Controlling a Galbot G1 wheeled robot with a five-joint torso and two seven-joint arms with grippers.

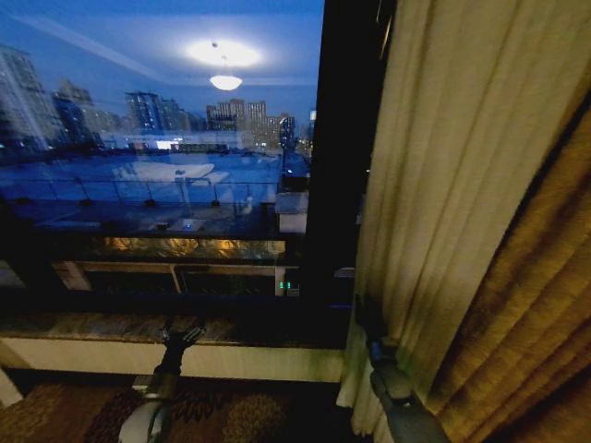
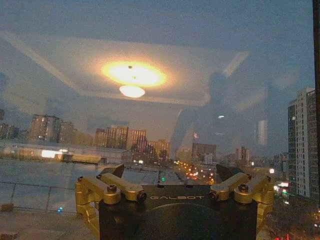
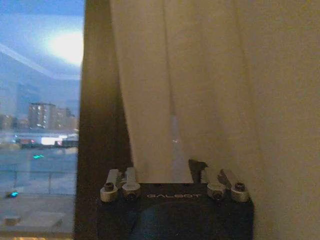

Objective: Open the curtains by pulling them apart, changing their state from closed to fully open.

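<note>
Curtains: sheer panel (image 1: 434, 185) bunched at right of frame beside golden drape (image 1: 526, 314), window glass (image 1: 157, 166) bare. Seems just started. Right gripper (image 1: 369, 318) against the sheer's edge, grip impossible to judge; left gripper (image 1: 182, 334) low centre-left, fingers spread, empty.

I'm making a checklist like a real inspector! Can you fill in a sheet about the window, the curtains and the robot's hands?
Surface: patterned carpet below a long window sill.
Job's things: sheer curtain gathered at the right of the window; glass uncovered left of it.
Clutter: nothing seen.
Grippers: left gripper open, held low before the sill, touching nothing. Right gripper at the sheer curtain's lower edge, fabric right in front of it; grip unclear.
Cables: nothing seen.
Surroundings: golden-brown drape at far right; dark window frame; city buildings outside; ceiling lamp reflected in the glass.
</note>
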